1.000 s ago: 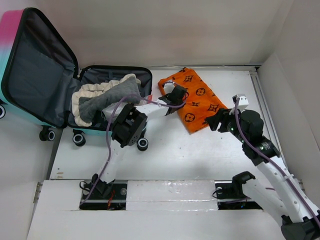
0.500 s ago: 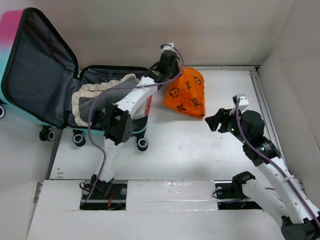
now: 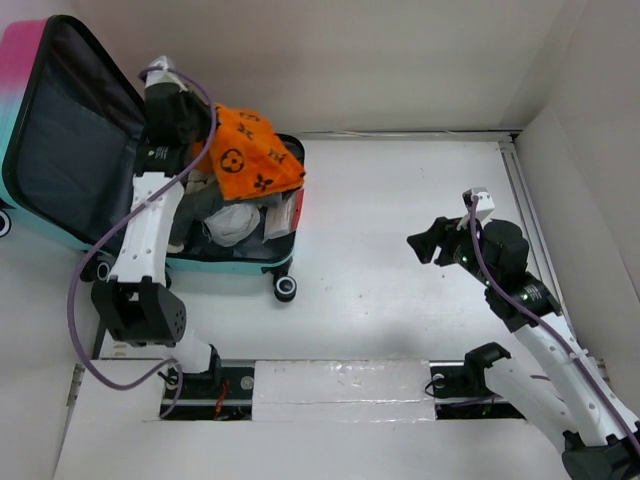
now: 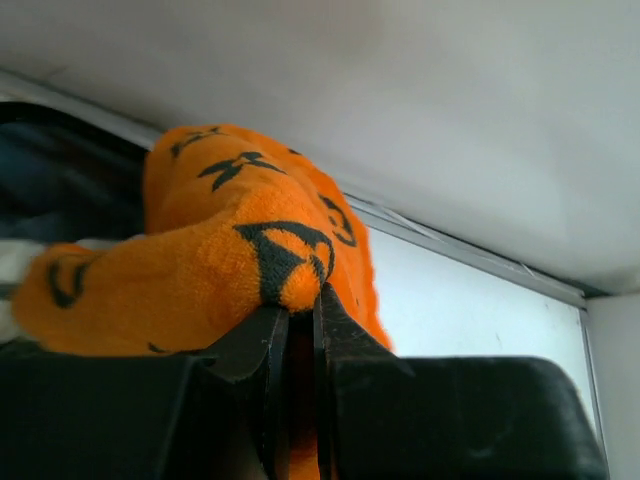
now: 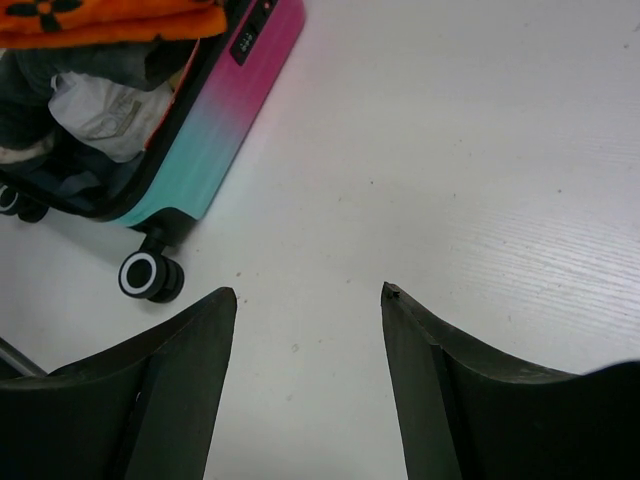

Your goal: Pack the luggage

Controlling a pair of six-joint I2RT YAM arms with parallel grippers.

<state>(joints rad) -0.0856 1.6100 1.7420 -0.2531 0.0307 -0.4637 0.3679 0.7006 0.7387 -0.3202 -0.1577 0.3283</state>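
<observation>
Placement turns on one relation here: the cloth (image 3: 252,150) hangs straight above the luggage (image 3: 70,150), so the drop is down, not sideways. Our left gripper (image 4: 302,300) has its jaws pressed together on a fold of that orange cloth, holding it high at the far side of the open base, close by the raised lid. From the pinch the cloth trails to our right, its long side lying across the base toward the right wall. In the top view its free corner sits about over that rim, and we cannot tell whether it would clear it. The luggage lies open at the left of the table (image 5: 480,150), lid propped up at the far left, wheels (image 3: 286,288) toward us, so we judge its long axis runs away from the arm bases. A heap of clothes (image 3: 232,222) fills much of the base beneath the cloth. Our right gripper (image 5: 306,292) stands with jaws apart and nothing between them, over bare table, well apart from the luggage on its right side. The left arm is plainly the nearer one, and we judge it should lower and shift leftward before letting go, lest the trailing corner snag on the wall.
</observation>
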